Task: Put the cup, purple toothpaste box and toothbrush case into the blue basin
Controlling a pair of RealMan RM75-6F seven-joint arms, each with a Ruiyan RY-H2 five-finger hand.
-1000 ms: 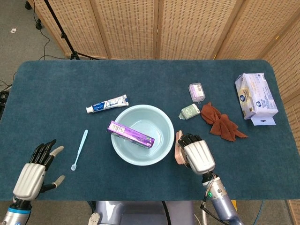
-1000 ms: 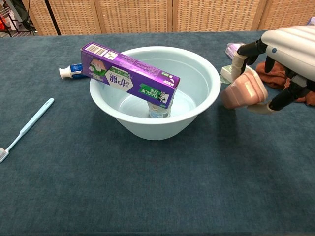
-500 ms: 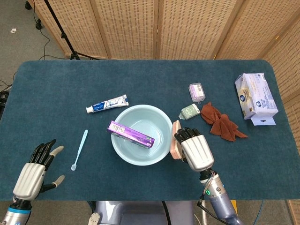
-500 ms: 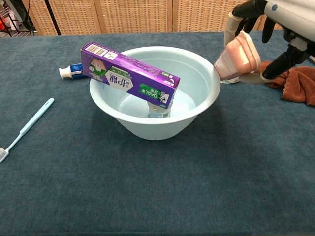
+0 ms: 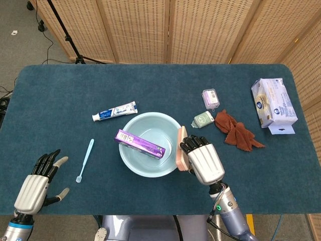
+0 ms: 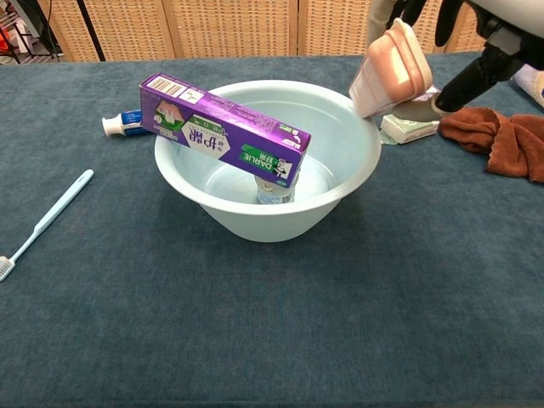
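- My left hand (image 5: 37,183) rests idle, fingers spread, holding nothing.
- Box (image 5: 139,143) and cup (image 6: 274,190) already sit in the basin (image 5: 150,170).
- My right hand (image 5: 199,159) grips the case (image 5: 180,148) over the basin's right rim; next, inward and release.

R hand (image 5: 201,159) raised, fingers (image 5: 192,144) curled in a grip; L hand (image 5: 37,183) also raised, fingers spread.
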